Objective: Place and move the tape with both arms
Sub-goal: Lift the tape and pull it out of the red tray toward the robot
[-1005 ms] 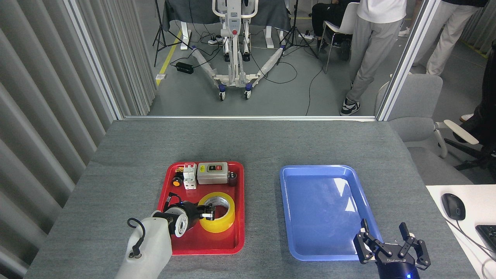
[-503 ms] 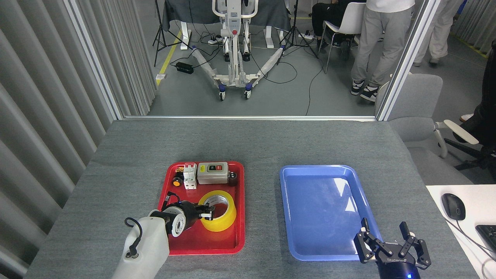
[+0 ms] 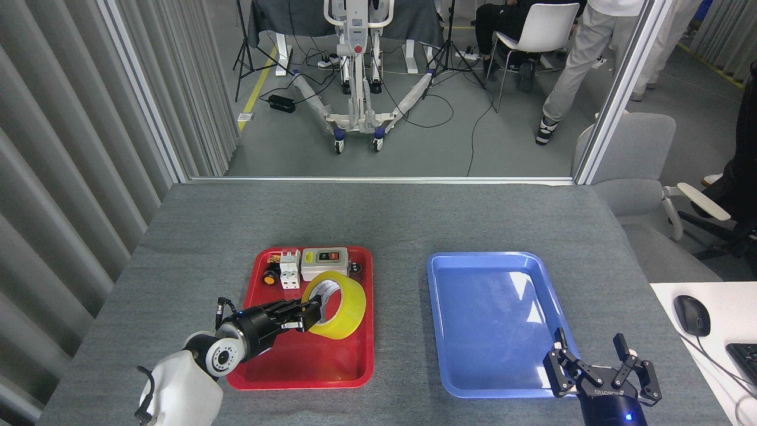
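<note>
The left gripper (image 3: 307, 318) has its fingers (image 3: 295, 309) clenched on the yellow tape (image 3: 338, 303), which tilts up above the red tray (image 3: 355, 378). The right gripper (image 3: 602, 370) hangs by the blue tray (image 3: 437, 331), its fingers spread apart

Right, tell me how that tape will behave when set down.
The tape hangs tilted in the left gripper, pinched through its rim, so it may swing. It is round, so set on edge it would likely roll. The roll looks stiff and probably light.
</note>
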You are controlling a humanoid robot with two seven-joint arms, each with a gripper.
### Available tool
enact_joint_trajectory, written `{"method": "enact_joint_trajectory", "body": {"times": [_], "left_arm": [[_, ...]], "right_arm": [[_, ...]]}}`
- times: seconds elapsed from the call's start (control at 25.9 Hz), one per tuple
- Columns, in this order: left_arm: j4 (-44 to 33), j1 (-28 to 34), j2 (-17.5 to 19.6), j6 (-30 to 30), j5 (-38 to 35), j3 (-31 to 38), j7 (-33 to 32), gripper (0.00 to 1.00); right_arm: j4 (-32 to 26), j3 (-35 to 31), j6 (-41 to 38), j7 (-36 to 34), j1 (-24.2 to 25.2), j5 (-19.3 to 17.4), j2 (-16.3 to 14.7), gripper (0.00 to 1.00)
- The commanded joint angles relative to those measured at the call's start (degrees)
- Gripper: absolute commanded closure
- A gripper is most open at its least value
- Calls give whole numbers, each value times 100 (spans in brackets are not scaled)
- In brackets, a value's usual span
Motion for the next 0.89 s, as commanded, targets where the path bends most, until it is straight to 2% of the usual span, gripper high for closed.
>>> {"method": "enact_joint_trajectory", "body": {"times": [0.0,0.15,0.23,0.27,0.43,0.5,0.66,0.73,0.85], "left_arm": [[-85,189,-33,-649,681,533,-376,100],[-357,444,-24,-623,2026,603,-771,100],[-533,584,-24,-455,2606,603,-912,100],[-717,681,-24,-332,2852,603,-973,100],[-1816,1428,11,-245,3933,585,-1087,100],[-2519,2025,29,-297,4109,541,-1149,100],[-3231,2922,-147,-666,4109,-56,-1149,100],[-3363,3212,-261,-842,4056,-179,-1149,100],[-3504,3344,-446,-833,3924,-197,-1140,100]], "right_arm": [[9,-18,-206,-16,-16,2,-1,0],[-35,-228,-1164,-25,19,-138,34,0],[-96,-738,-2070,54,81,-525,139,0],[-96,-1046,-2851,116,90,-753,245,0],[-61,-2083,-5304,1206,222,-1694,737,0],[-35,-2338,-5304,1908,222,-2203,1097,0],[18,-2400,-5304,3209,222,-3162,1449,0],[71,-2329,-5304,3543,186,-3346,1528,0],[159,-2039,-5304,3596,116,-3346,1405,0]]}}
